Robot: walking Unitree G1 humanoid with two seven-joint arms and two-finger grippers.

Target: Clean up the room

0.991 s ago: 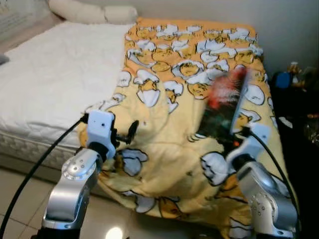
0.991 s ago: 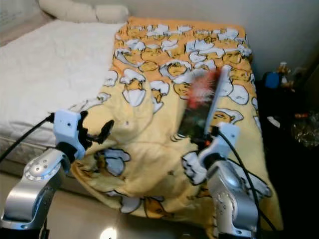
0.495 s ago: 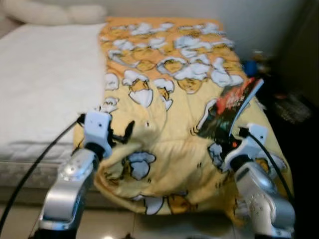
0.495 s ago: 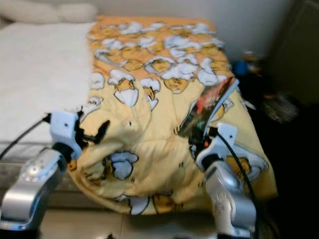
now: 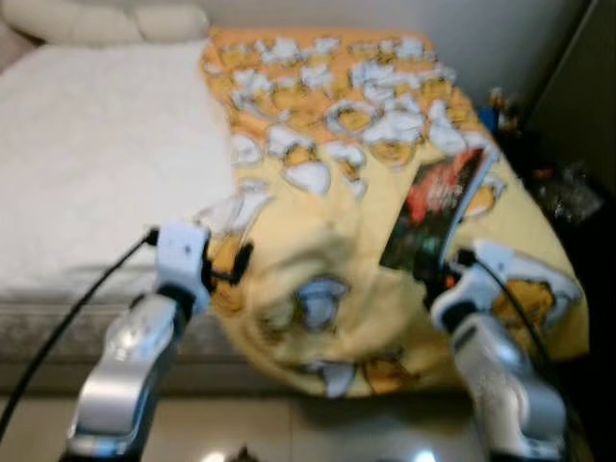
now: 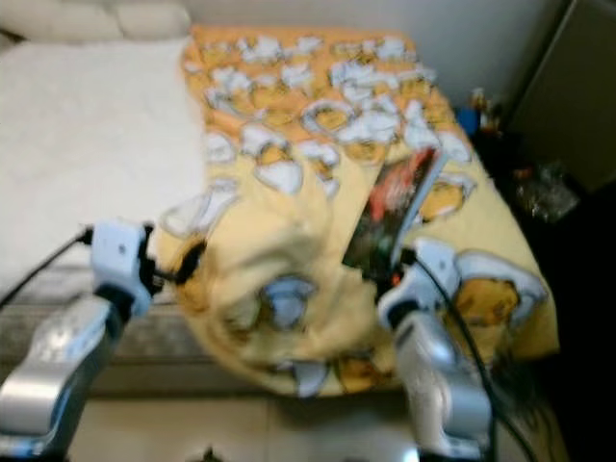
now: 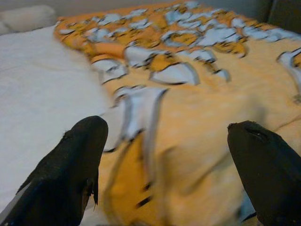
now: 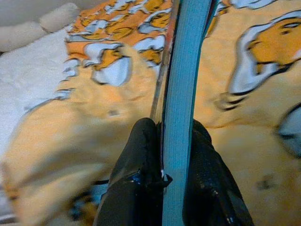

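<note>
**Book held in right end effector, spine running up and away over the blanket**

Your right end effector [image 5: 435,272] is clamped on the lower edge of the book [image 5: 435,208]; in the wrist view the black fingers [image 8: 141,155] pinch either side of its blue edge. In the left eye view the book sits centre-right of frame, its long axis tilting from the grip up toward the upper right, dark red-printed cover facing left. It hangs above the yellow blanket [image 5: 318,173], apparently not resting on it, tho blur makes that hard to confirm.

Left end effector [image 5: 231,268] is at lower left of frame, fingers spread wide w/ nothing between them, just over the blanket's bunched edge beside the white mattress [image 5: 96,164].

Judgement: the book needs a drop spot. The dark cluttered area [image 5: 558,183] at the right edge of frame is nearest, and it's on the right arm's side, so no handover needed. Views are blurred; I can't tell what's there.
</note>
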